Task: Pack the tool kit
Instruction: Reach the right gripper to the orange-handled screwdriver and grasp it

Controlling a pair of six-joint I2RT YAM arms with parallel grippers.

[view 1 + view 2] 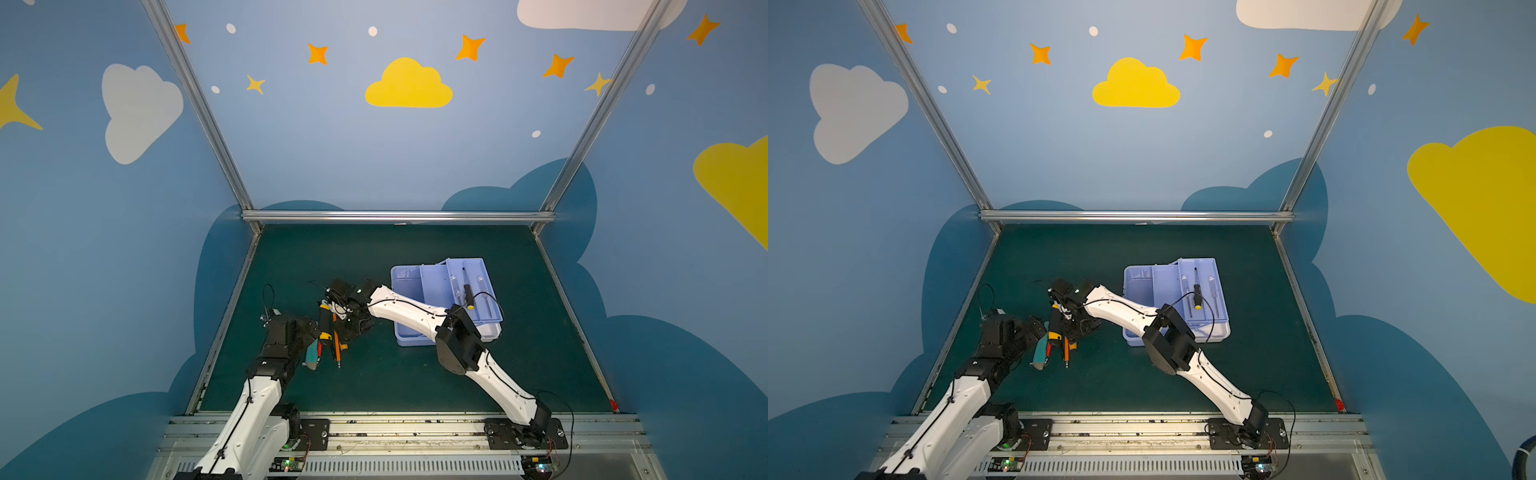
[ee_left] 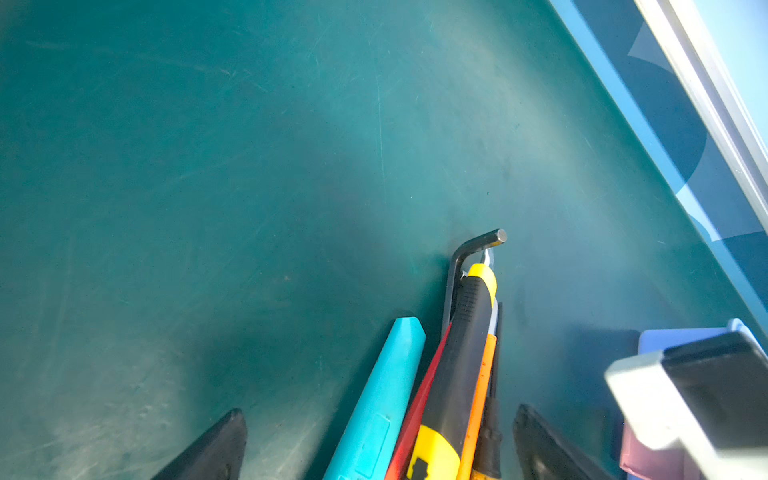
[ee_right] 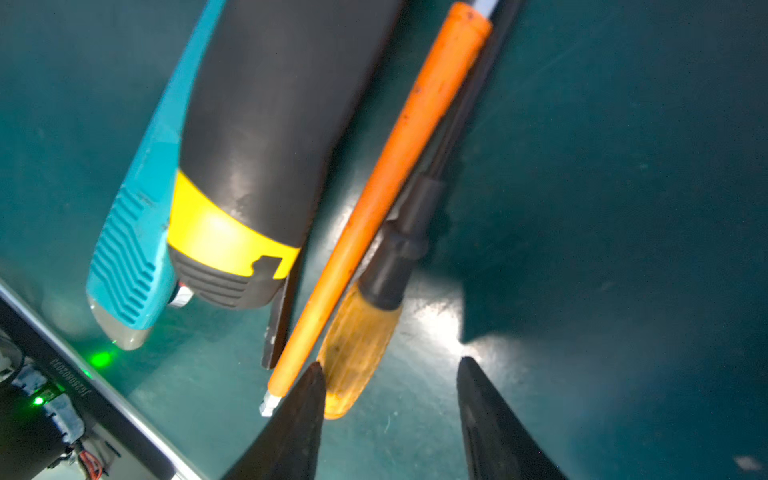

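The tool kit's lavender-blue case point(image 1: 405, 286) point(image 1: 1140, 286) stands open at the right of the mat, with a black-handled screwdriver point(image 1: 468, 293) point(image 1: 1197, 295) lying in its tray. Left of it lies a bundle of tools: teal knife point(image 2: 382, 395) point(image 3: 129, 249), black-and-yellow handled tool point(image 2: 461, 353) point(image 3: 266, 124), orange-handled tool point(image 3: 395, 166), amber-handled screwdriver point(image 3: 357, 345) and a dark hex key point(image 2: 469, 249). My left gripper point(image 2: 380, 432) point(image 1: 309, 332) is open, its fingers standing either side of the bundle. My right gripper point(image 3: 390, 368) point(image 1: 353, 328) is open above the mat; one finger is beside the amber handle.
An aluminium frame rail point(image 1: 397, 216) and blue walls border the green mat point(image 1: 374, 382). The right forearm point(image 1: 407, 307) crosses over the case's near left corner. A corner of the case point(image 2: 681, 336) shows behind the right arm's housing in the left wrist view.
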